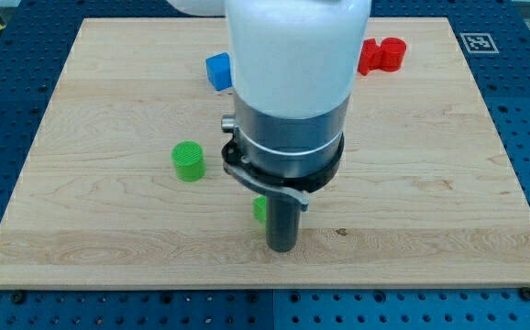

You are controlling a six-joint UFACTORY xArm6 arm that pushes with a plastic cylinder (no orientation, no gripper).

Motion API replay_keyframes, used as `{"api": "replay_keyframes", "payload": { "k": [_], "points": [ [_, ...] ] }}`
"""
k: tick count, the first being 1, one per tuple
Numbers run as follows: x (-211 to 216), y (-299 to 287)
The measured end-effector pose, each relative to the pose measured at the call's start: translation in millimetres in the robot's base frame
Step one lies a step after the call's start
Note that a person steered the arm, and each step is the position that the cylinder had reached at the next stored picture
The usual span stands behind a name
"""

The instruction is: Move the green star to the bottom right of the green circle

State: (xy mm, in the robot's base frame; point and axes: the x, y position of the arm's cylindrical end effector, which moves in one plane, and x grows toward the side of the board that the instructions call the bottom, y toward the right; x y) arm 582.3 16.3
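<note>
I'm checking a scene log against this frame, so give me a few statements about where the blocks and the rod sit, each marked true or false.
1. The green circle lies toward the view's left of my tip. True.
2. A green block, largely hidden by the rod, shows just at the view's left of it. True.
3. The red block sits near the view's bottom edge. False: it lies near the view's top, right of the arm.
4. The blue block touches the green circle. False: they lie well apart.

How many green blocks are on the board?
2. The green circle sits left of centre. A second green block, mostly hidden behind my tip, peeks out at its left. The arm may hide more.
</note>
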Motion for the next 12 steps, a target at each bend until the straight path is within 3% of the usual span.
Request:
{"api": "replay_keyframes", "payload": {
  "k": [7,10,12],
  "points": [
    [-26,6],
    [-29,-20],
    [-29,18]
  ]
}}
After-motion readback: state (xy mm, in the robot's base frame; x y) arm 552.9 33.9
